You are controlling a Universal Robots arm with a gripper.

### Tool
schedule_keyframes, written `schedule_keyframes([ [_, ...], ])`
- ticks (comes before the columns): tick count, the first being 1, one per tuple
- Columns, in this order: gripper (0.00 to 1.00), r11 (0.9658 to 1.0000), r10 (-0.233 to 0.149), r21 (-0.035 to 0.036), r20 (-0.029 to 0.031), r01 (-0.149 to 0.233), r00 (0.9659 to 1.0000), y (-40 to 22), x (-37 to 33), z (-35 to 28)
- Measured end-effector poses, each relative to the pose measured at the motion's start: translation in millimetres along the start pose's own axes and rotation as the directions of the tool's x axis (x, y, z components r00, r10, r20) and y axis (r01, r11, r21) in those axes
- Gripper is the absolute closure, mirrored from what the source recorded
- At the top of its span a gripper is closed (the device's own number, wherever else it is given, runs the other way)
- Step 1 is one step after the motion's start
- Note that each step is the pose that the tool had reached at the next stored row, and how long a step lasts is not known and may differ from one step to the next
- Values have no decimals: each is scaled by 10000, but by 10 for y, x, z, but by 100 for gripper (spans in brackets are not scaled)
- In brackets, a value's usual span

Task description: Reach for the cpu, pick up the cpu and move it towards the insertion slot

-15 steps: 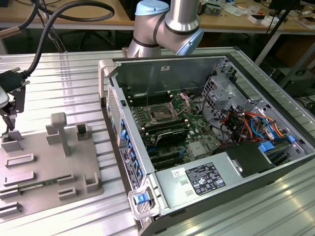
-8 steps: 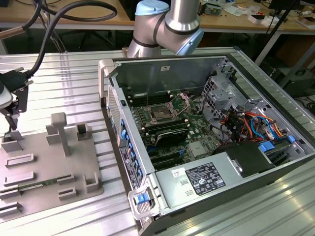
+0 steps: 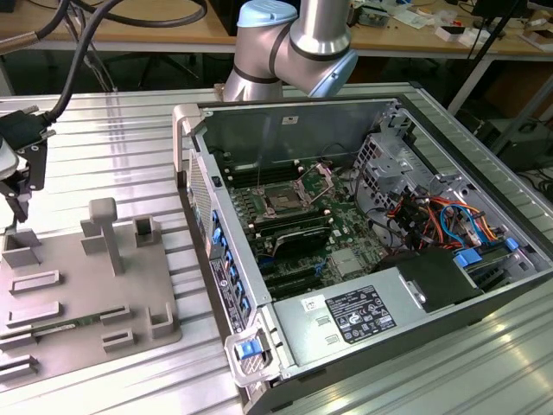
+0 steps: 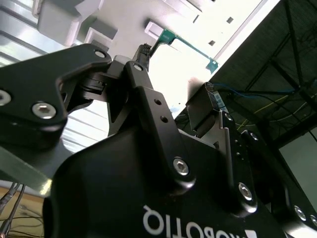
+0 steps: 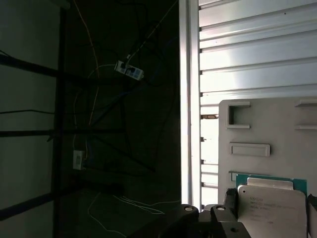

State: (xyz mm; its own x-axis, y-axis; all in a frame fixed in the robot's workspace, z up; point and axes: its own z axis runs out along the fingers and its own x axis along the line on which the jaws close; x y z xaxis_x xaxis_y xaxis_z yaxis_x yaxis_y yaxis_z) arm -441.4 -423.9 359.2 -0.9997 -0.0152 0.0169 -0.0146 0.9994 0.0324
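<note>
The black hand [image 3: 17,203] is hovering over the grey plastic plate [image 3: 78,290], nine o'clock from the green board's square slot [image 3: 289,197], holding the small silvery square chip [image 5: 272,210], already lifted.

My gripper [image 3: 15,186] is cut off by the exterior view's left edge. In the first wrist view the cpu [image 5: 271,210] runs off the picture's edge; I probably hide its far side myself.

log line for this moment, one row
phase: hold | hand: at cpu, over grey fixture plate | insertion slot: empty, cpu not yet there
</note>
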Motion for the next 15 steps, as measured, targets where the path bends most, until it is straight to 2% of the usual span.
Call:
schedule_keyframes([
  [10, 45, 10000, 7, 0, -52, -7, 10000, -1, -123, -4],
  [15, 45, 10000, 12, 0, -100, -12, 9999, -4, -254, -6],
])
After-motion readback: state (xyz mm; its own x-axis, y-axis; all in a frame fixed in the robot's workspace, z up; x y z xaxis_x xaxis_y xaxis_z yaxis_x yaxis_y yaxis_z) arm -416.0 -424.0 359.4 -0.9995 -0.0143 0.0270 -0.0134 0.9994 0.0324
